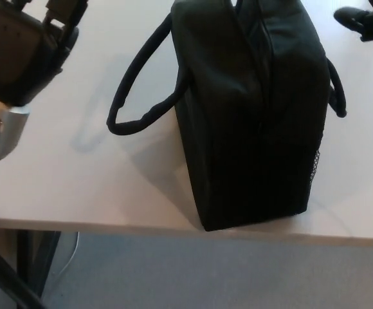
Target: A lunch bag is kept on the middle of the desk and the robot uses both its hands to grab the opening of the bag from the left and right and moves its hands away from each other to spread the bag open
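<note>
Desk (64, 187) with a pale top fills most of the head view, and its front edge runs across the lower part of the picture, with grey floor (206, 270) under it. On the desk stands the lunch bag (251, 116), black, upright, right of the middle of the picture and close to the front edge. Its top looks open as far as the picture shows, though the top of the bag is cut by the upper border. One black handle (138, 106) makes a loop from the bag's left side and sticks out in the air above the desk top. A second handle (336, 90) shows only as a short curve on the bag's right side. The left hand (22, 48) is in the upper left corner, well apart from the bag, holding nothing; I cannot tell how wide its fingers stand, since they are cut off. The right hand (366, 19) shows only as a small dark part at the upper right corner, not touching the bag, and its state I cannot tell
</note>
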Controlling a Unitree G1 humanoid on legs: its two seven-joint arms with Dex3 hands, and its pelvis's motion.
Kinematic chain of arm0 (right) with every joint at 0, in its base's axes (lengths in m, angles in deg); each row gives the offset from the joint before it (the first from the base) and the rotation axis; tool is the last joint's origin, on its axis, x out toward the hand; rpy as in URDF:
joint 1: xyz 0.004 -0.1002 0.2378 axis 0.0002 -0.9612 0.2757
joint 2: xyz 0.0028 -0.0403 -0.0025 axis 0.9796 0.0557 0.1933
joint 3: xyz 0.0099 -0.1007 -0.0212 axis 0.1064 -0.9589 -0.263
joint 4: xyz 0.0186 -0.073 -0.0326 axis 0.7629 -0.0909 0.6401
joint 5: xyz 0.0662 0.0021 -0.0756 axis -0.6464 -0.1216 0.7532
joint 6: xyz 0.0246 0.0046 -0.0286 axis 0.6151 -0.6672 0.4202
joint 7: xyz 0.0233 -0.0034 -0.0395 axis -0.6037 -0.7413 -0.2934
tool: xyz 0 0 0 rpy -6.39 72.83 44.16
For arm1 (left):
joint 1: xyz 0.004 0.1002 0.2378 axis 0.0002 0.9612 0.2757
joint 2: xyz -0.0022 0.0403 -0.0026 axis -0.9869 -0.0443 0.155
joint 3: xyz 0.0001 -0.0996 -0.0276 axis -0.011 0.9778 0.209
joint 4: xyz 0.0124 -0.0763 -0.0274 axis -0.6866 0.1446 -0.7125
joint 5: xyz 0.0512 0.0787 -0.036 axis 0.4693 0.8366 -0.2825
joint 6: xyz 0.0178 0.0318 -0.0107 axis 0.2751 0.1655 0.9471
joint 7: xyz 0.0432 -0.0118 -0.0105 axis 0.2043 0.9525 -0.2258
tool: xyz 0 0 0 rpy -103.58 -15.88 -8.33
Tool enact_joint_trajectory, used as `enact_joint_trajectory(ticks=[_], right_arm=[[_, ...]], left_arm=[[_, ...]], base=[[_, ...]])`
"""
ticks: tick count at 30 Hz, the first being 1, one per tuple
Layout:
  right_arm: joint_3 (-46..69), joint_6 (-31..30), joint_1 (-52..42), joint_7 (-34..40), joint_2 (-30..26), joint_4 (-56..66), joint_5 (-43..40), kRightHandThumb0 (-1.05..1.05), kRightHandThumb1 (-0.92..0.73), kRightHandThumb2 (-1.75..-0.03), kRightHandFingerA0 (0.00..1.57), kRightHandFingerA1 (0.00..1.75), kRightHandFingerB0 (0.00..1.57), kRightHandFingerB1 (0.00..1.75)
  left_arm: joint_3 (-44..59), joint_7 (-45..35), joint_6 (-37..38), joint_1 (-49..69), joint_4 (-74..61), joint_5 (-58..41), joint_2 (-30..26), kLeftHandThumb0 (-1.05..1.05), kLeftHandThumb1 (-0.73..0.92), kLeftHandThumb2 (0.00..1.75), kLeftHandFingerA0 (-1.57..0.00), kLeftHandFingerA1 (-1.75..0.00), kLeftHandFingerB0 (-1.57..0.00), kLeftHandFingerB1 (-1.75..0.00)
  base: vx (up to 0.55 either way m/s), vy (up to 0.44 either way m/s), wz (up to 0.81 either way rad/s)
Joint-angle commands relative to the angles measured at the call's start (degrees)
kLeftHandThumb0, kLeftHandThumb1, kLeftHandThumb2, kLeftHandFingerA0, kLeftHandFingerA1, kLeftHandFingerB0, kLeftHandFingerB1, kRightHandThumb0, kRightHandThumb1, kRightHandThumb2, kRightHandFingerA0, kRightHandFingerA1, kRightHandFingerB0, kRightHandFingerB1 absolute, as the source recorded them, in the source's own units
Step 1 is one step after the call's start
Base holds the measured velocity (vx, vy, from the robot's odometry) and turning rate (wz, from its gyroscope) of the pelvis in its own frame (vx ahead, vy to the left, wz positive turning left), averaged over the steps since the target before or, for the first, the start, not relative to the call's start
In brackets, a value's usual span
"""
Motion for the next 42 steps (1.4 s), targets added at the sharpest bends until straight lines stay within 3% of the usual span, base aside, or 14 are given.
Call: enact_joint_trajectory(ticks=[1,7,10,12,18,23,29,31,34,35,39,40,41,42], right_arm=[[2.9,1.4,-7.7,-2.3,-4.6,9.2,-3.7,-0.3,-0.43,-0.58,0.23,0.36,0.14,0.31],[16.8,4.9,-34.4,4.7,-11.3,40.0,-6.0,-0.24,-0.49,-0.55,0.32,0.36,0.19,0.28],[24.7,11.7,-49.2,15.1,-10.8,45.0,-4.7,-0.17,-0.35,-0.84,0.31,0.56,0.19,0.5],[30.9,19.7,-64.2,23.8,-9.2,48.2,-1.8,-0.22,-0.54,-0.56,0.47,0.41,0.45,0.4],[33.8,20.3,-88.7,36.0,-9.8,49.2,8.2,-0.31,-0.67,-0.6,0.43,0.36,0.31,0.33],[31.2,23.4,-102.0,43.3,-3.5,44.8,7.2,-0.33,-0.71,-0.62,0.36,0.37,0.25,0.33],[21.1,27.8,-103.1,36.0,1.2,35.4,1.8,-0.38,-0.72,-0.62,0.32,0.35,0.23,0.31],[14.5,26.5,-99.7,22.4,3.0,26.6,-3.6,-0.45,-0.77,-0.63,0.13,0.28,0.0,0.21],[11.0,19.2,-95.7,8.8,1.1,23.7,-4.0,-0.58,-0.72,-0.88,0.06,0.34,0.0,0.0],[10.1,18.6,-94.0,7.2,0.6,23.2,-3.5,-0.57,-0.85,-0.65,0.2,0.31,0.0,0.11],[7.7,16.1,-92.0,5.4,0.1,22.8,-1.3,-0.57,-0.82,-0.68,0.25,0.33,0.01,0.13],[6.6,13.5,-91.5,6.5,0.3,23.0,1.0,-0.67,-0.69,-0.95,0.18,0.46,0.0,0.17],[6.3,12.9,-91.3,6.8,0.4,23.0,1.5,-0.67,-0.69,-0.95,0.18,0.46,0.0,0.17],[5.9,11.4,-91.5,7.5,0.7,24.2,2.1,-0.56,-0.83,-0.64,0.25,0.32,0.0,0.22]], left_arm=[[1.3,1.5,1.3,3.9,-2.9,-2.3,-2.7,0.02,0.53,0.7,-0.19,-0.3,0.0,-0.24],[7.3,4.2,5.6,19.2,-19.1,-5.5,-12.1,0.16,0.44,0.74,-0.15,-0.32,-0.09,-0.21],[10.5,6.3,6.5,31.5,-28.0,-5.9,-16.6,-0.03,0.57,0.65,-0.13,-0.32,-0.1,-0.17],[13.2,6.5,15.1,44.6,-30.9,-11.1,-18.4,-0.12,0.58,0.61,-0.16,-0.29,-0.11,-0.22],[15.1,0.2,25.0,66.2,-29.5,-22.1,-16.3,-0.3,0.67,0.65,-0.18,-0.32,-0.06,-0.17],[13.3,10.2,28.5,80.2,-24.7,-17.8,-8.4,-0.37,0.78,0.67,-0.17,-0.32,-0.1,-0.2],[12.5,6.0,32.6,83.6,-15.4,-20.0,-1.5,-0.42,0.83,0.66,-0.33,-0.34,-0.18,-0.28],[12.8,-2.2,36.9,82.6,-8.0,-23.0,0.2,-0.45,0.85,0.65,-0.44,-0.36,-0.22,-0.28],[13.2,-10.0,40.9,81.6,-6.5,-27.2,0.1,-0.48,0.82,0.65,-0.46,-0.36,-0.2,-0.28],[13.6,-11.0,41.3,81.1,-6.2,-27.6,-0.1,-0.56,0.69,0.93,-0.39,-0.5,-0.15,-0.41],[13.9,-12.6,41.8,81.3,-6.0,-27.4,-0.6,-0.54,0.71,0.93,-0.39,-0.51,-0.14,-0.41],[13.8,-13.9,41.7,81.5,-5.8,-27.3,-1.0,-0.44,0.85,0.64,-0.46,-0.39,-0.21,-0.28],[13.9,-14.3,41.7,81.6,-5.8,-27.3,-1.1,-0.44,0.85,0.64,-0.46,-0.39,-0.21,-0.28],[14.1,-15.2,40.8,81.6,-6.2,-27.1,-1.4,-0.47,0.86,0.65,-0.44,-0.37,-0.2,-0.28]], base=[[0.0,0.0,0.0],[0.0,0.0,0.0],[0.0,0.0,0.0],[0.0,0.0,0.0],[0.0,0.0,0.0],[0.0,0.0,0.0],[0.0,0.0,0.0],[0.0,0.0,0.0],[0.0,0.0,0.0],[0.0,0.0,0.0],[0.0,0.0,0.0],[0.0,0.0,0.0],[0.0,0.0,0.0],[0.0,0.0,0.0]])
